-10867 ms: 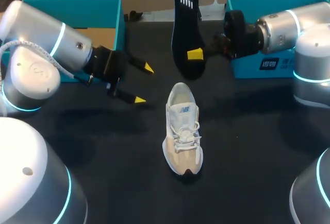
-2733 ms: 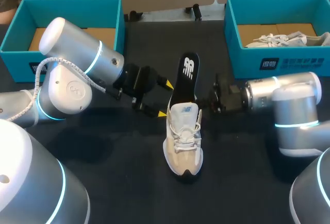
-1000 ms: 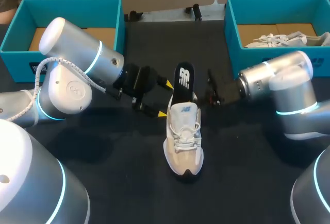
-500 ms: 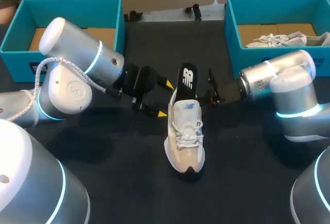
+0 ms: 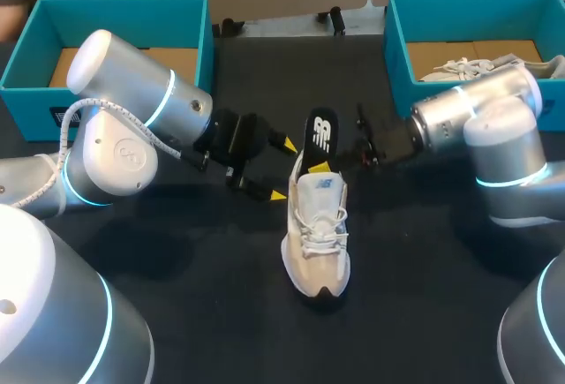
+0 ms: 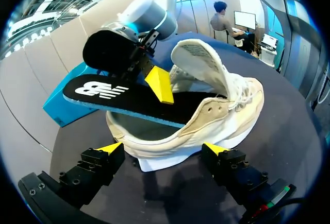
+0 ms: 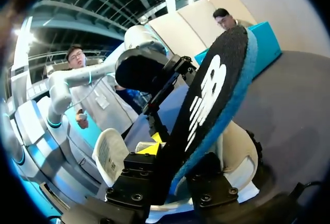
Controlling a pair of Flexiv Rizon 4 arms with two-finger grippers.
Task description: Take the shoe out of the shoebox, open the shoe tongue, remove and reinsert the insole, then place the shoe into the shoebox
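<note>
**Black table, insole halfway into the shoe**

Black table carries two teal boxes: the left shoebox at 10 o'clock and the right shoebox at 2 o'clock, with a second shoe lying in the latter. The left arm comes in from 9 o'clock, its forearm low over the table. The right arm reaches in from 3 o'clock, wrist turned toward the centre. The pale shoe stands on its sole mid-table, outside both boxes, toe at 6 o'clock and tongue lifted. The black insole slants out of the heel opening toward 12 o'clock, its front end inside the shoe. The right gripper is clamped on the insole just above the collar, one finger on each face. The left gripper hangs just at 9 o'clock of the heel, fingers spread wide and holding nothing; the shoe lies ahead of them, not between. Eleven seconds ago the insole was held high, clear of the shoe. It has since gone in, and in the last half second the right wrist has shifted slightly toward 1 o'clock.
</note>
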